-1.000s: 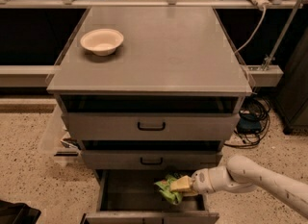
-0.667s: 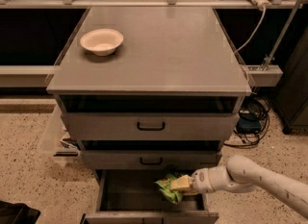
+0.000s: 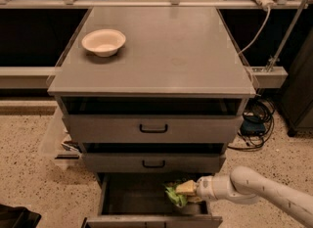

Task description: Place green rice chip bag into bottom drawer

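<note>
The bottom drawer (image 3: 132, 197) stands pulled open at the foot of the grey cabinet, with a dark interior. The green rice chip bag (image 3: 175, 195) is inside it at the right side, low in the tray. My gripper (image 3: 185, 189) reaches in from the right on a white arm and is closed around the bag's right part, with its pale fingers (image 3: 186, 188) over the green foil. Whether the bag rests on the drawer floor is hidden.
A cream bowl (image 3: 103, 41) sits at the back left of the cabinet top (image 3: 161, 51). Two upper drawers with black handles (image 3: 153, 128) are slightly open. Cables (image 3: 254, 119) lie on the floor at the right. A clear bin (image 3: 56, 141) stands at the left.
The gripper and bag have moved slightly lower in the open drawer.
</note>
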Controlling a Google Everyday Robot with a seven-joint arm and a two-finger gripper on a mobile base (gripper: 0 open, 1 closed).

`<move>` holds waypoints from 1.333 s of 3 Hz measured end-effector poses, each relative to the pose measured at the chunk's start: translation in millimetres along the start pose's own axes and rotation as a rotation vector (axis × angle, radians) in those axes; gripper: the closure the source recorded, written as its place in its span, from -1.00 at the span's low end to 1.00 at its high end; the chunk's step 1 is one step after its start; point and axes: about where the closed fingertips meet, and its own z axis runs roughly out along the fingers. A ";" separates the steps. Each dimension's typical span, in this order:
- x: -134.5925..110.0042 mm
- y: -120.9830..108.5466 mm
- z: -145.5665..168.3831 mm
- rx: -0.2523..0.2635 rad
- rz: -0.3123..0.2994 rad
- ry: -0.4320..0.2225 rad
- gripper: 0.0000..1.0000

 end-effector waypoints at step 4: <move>-29.6 -81.8 35.0 0.022 0.188 -0.072 0.17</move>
